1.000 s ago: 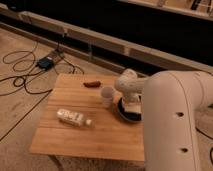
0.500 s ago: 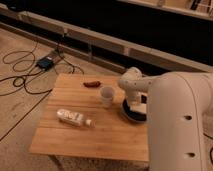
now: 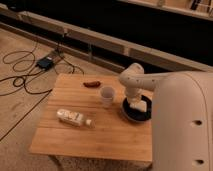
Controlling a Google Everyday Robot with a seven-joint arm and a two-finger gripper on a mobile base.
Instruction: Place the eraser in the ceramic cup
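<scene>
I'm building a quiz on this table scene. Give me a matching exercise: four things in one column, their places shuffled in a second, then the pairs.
1 ceramic cup
2 bottle
3 reddish-brown object
4 gripper

A over the dark bowl
B near the table far edge
C lying on its side, front left
D upright, mid-table

Pairs: 1-D, 2-C, 3-B, 4-A

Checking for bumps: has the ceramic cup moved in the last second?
No. The ceramic cup keeps its place between the plastic bottle and the dark bowl; the gripper is over that bowl.
</scene>
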